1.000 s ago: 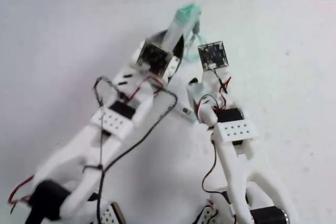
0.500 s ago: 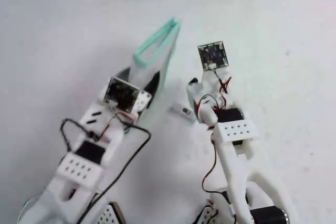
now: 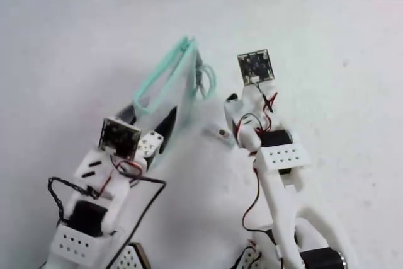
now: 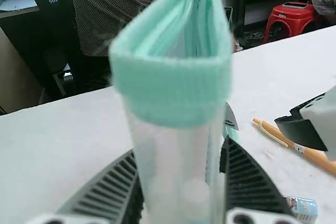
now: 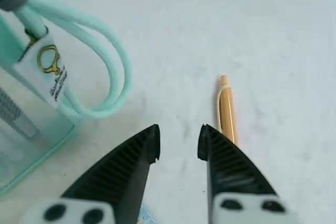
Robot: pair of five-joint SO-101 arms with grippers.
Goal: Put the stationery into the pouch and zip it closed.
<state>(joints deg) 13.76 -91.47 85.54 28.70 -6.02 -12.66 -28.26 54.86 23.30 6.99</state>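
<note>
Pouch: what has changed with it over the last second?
The left gripper, shut on the pouch, has drawn back toward its base, dragging the pouch down-left across the table in the high view. Nothing was let go. The right gripper and the small item beside it stayed put.

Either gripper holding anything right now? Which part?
Left gripper holds the pouch, clamped across its clear body near one end. Right gripper is open and empty, beside the pen.
</note>
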